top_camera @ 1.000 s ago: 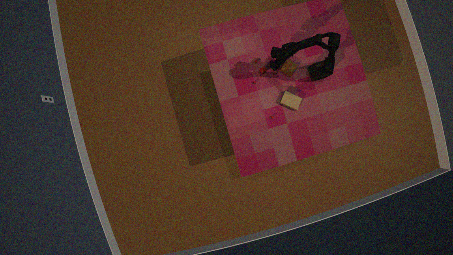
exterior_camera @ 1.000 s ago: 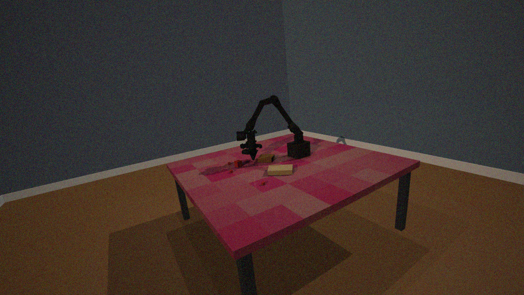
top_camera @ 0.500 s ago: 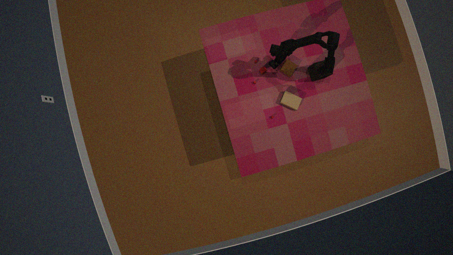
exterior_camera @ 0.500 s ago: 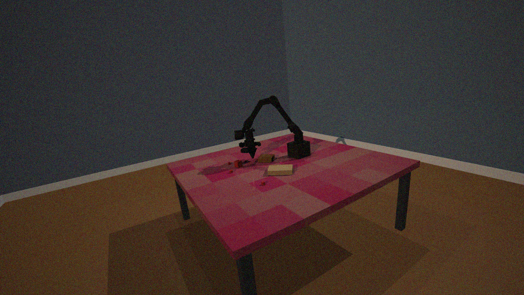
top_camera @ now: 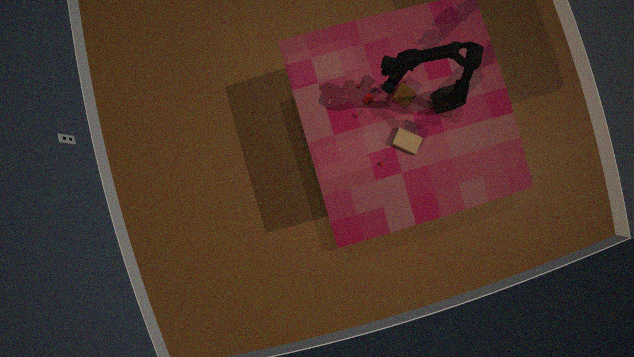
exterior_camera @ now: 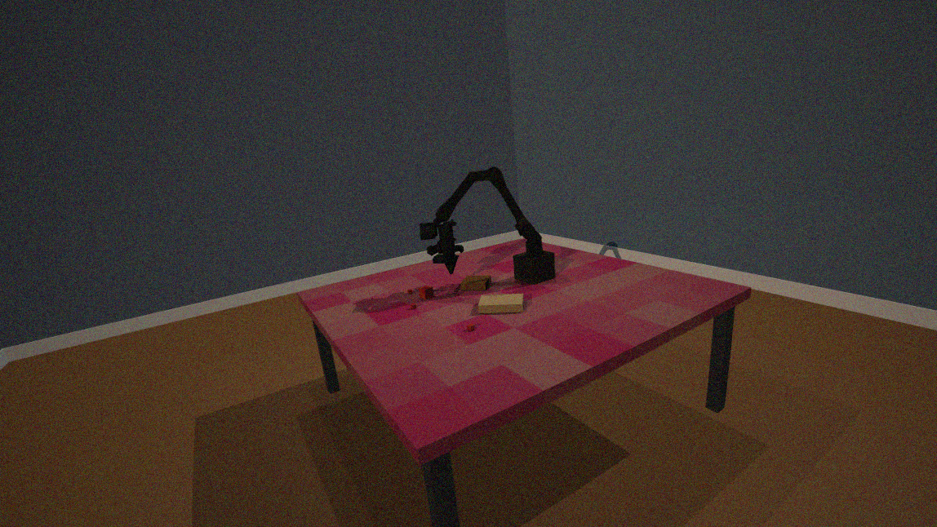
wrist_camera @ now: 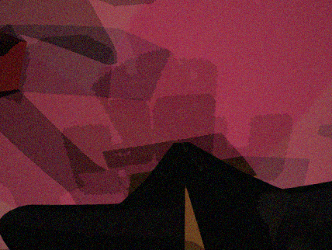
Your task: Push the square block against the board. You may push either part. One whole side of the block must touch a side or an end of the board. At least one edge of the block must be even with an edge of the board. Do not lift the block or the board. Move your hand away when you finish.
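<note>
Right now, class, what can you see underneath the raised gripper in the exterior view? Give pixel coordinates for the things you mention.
Pink tabletop [exterior_camera: 557, 353] and dark shadow show beneath the gripper [top_camera: 386, 90] [exterior_camera: 450, 272]. Nothing visibly touches its tip. Whatever lies directly behind its dark body is covered and cannot be seen.

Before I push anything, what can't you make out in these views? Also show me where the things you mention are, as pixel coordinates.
- Brown block [top_camera: 404, 94] [exterior_camera: 475, 283] [wrist_camera: 191, 225], wrist view: mostly hidden by the black jaws.
- Red block [top_camera: 368, 98] [exterior_camera: 426, 292] [wrist_camera: 12, 70], wrist view: cut off by the left edge.
- Small red piece near the cream block [top_camera: 406, 141] [exterior_camera: 500, 303], top and exterior views: too small and grainy for its shape.
</note>
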`<state>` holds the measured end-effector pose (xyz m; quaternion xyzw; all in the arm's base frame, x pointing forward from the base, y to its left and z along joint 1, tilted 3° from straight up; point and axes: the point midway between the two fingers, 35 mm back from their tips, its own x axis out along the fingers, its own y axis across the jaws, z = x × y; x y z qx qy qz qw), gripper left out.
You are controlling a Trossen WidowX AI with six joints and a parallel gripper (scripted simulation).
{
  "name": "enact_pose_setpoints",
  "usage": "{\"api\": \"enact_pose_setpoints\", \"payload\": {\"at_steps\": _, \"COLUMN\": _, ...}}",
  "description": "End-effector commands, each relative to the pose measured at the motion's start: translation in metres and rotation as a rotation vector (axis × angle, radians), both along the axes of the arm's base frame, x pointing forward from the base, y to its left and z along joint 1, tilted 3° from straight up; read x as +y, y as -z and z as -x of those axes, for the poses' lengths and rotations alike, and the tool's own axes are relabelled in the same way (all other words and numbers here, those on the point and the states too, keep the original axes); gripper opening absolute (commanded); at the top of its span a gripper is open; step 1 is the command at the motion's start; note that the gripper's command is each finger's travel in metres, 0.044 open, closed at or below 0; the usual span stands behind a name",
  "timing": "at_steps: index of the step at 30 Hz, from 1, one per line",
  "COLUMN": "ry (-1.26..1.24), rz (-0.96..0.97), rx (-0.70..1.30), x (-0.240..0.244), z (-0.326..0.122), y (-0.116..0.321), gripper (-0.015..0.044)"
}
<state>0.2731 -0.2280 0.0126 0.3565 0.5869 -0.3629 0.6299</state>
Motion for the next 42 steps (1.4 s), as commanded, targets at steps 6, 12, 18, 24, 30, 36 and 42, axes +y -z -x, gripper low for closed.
{"api": "enact_pose_setpoints", "payload": {"at_steps": 6, "ry": -0.293, "rz": 0.026, "rx": -0.002, "x": -0.004, "z": 0.019, "y": -0.005, "gripper": 0.0}}
{"api": "enact_pose_setpoints", "payload": {"at_steps": 12, "ry": -0.5, "rz": 0.038, "rx": 0.009, "x": -0.005, "z": 0.033, "y": -0.004, "gripper": 0.0}}
{"api": "enact_pose_setpoints", "payload": {"at_steps": 18, "ry": -0.703, "rz": 0.05, "rx": 0.022, "x": -0.004, "z": 0.047, "y": -0.003, "gripper": 0.0}}
{"api": "enact_pose_setpoints", "payload": {"at_steps": 24, "ry": -0.906, "rz": 0.061, "rx": 0.034, "x": -0.003, "z": 0.061, "y": -0.002, "gripper": 0.0}}
{"api": "enact_pose_setpoints", "payload": {"at_steps": 30, "ry": -1.109, "rz": 0.07, "rx": 0.045, "x": -0.002, "z": 0.075, "y": 0.0, "gripper": 0.0}}
{"api": "enact_pose_setpoints", "payload": {"at_steps": 36, "ry": -1.312, "rz": 0.078, "rx": 0.054, "x": 0.0, "z": 0.088, "y": 0.001, "gripper": 0.0}}
{"api": "enact_pose_setpoints", "payload": {"at_steps": 42, "ry": -1.48, "rz": 0.085, "rx": 0.06, "x": 0.002, "z": 0.098, "y": 0.002, "gripper": 0.0}}
